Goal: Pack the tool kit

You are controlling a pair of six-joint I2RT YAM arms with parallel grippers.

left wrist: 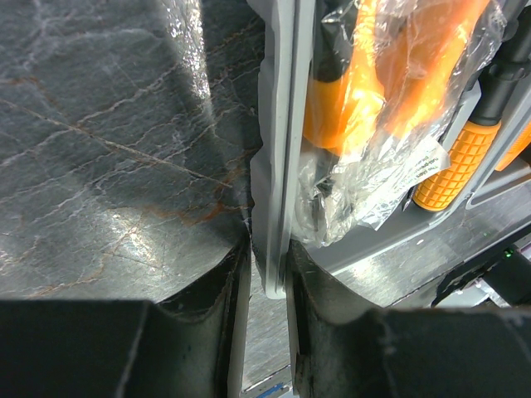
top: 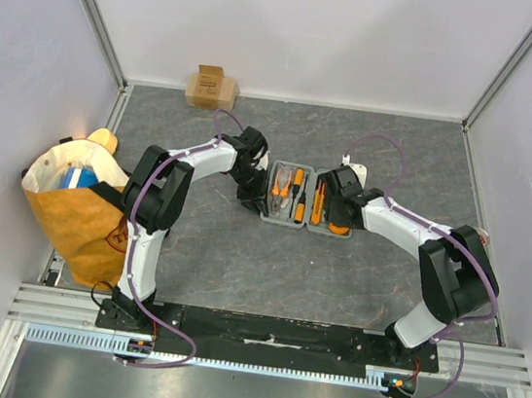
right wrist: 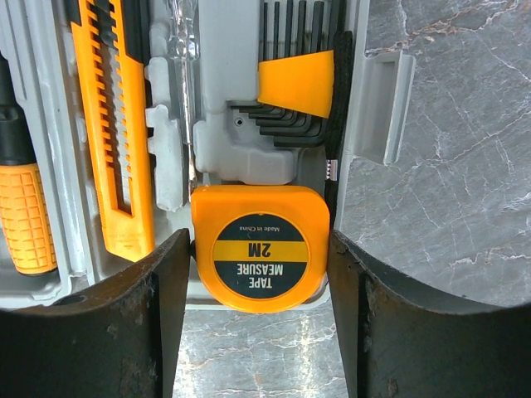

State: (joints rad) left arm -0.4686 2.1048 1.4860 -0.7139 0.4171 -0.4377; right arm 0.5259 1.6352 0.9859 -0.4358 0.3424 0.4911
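Tool kit point(top: 278, 218): a flat grey case. It lies open in the middle of the tabletop point(top: 236, 274), between the two arms.
Left half: pliers point(left wrist: 373, 83) in a clear plastic bag, with an orange screwdriver point(left wrist: 460, 166) beside them.
Right half: an orange knife point(right wrist: 112, 124), a set of black bent keys point(right wrist: 294, 83) in an orange holder, and the tape measure point(right wrist: 259, 253) at the near right corner.
Done: every tool I can see lies inside the case. None lies loose on the tabletop.
Left to do: I think the tape measure may need a last push into its place. Then the two halves must be folded shut and the grey clasp point(right wrist: 383, 104) on the right edge snapped on.
Left fingers point(left wrist: 116, 348): narrow, one on each side of the thin left rim of the case, pinching it.
Right fingers point(right wrist: 99, 332): wide, one on each side of the tape measure, touching it on both sides.
Writing: the tape measure says "TAPE MEASURE", "2M" and "Made in China".
Other writing: the plastic bag has small print, too tiny to read.
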